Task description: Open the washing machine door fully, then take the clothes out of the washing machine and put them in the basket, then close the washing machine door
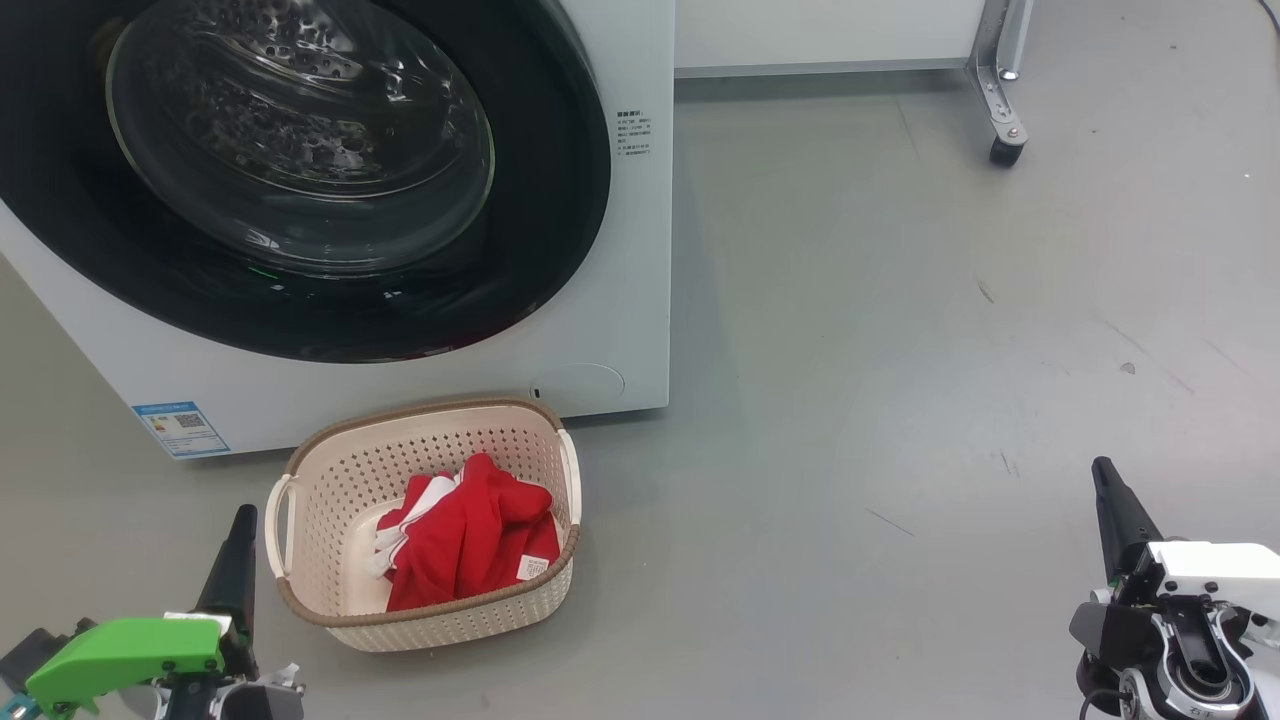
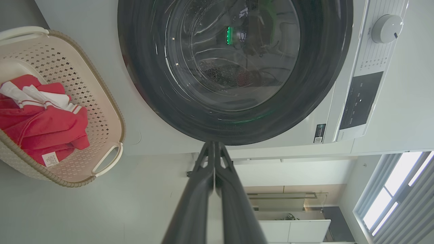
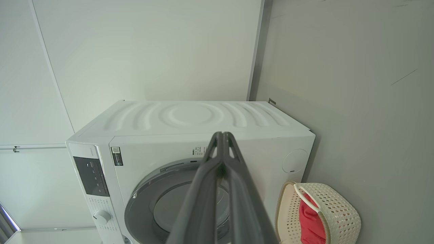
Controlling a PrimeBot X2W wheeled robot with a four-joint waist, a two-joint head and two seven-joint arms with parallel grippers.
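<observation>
Grey floor [image 1: 900, 350] spreads under a white washing machine [image 1: 640, 300], which stands ahead of the left end effector [image 1: 243, 515] with its black-rimmed glass door [image 1: 550, 200] shut flat against the front. Just right of that end effector, close before the machine, sits the cream basket [image 1: 420, 408], well left of the right end effector [image 1: 1105, 470]. Red clothes [image 1: 470, 540] with white trim lie inside it. Both end effectors have their fingers pressed together, holding nothing.
</observation>
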